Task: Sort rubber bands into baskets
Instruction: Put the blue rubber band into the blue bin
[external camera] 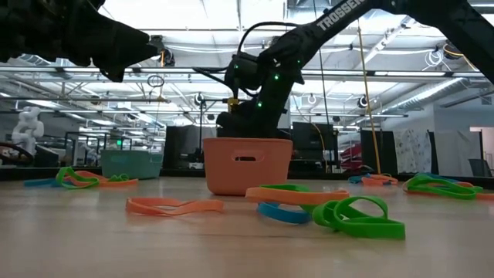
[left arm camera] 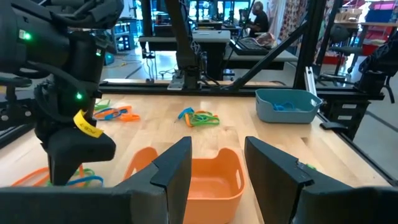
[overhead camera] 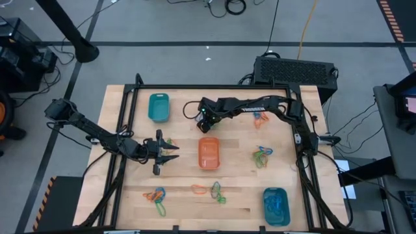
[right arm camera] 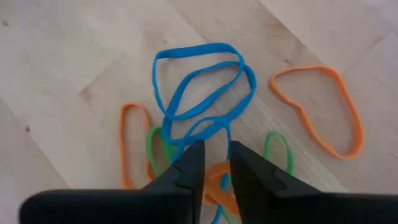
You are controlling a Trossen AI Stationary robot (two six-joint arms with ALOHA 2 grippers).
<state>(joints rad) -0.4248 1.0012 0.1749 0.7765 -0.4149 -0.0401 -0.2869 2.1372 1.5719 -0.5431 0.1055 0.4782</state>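
The orange basket (overhead camera: pixel 208 154) stands mid-table and also shows in the left wrist view (left arm camera: pixel 205 180). One teal basket (overhead camera: pixel 158 107) stands far left. Another (overhead camera: pixel 275 205), near right, holds blue bands. My right gripper (right arm camera: pixel 216 160) points down over a heap of blue, orange and green rubber bands (right arm camera: pixel 199 93) just beyond the orange basket's far end (overhead camera: pixel 203 120); its fingers stand a narrow gap apart. My left gripper (left arm camera: pixel 217 162) (overhead camera: pixel 168 153) is open and empty, level, just left of the orange basket. My right gripper comes from above, pointing down. Its two fingertips stand on either side of a blue band's strand (right arm camera: pixel 214 127) where it crosses orange and green bands lying flat on the table. I cannot tell whether the fingers touch it.
More band heaps lie far right (overhead camera: pixel 260 117), mid-right (overhead camera: pixel 262 156), near left (overhead camera: pixel 156 194), near centre (overhead camera: pixel 211 190) and beside my left gripper (overhead camera: pixel 171 141). A black frame (overhead camera: pixel 195 86) rims the table. In the low view, bands (external camera: pixel 355 215) lie before the orange basket.
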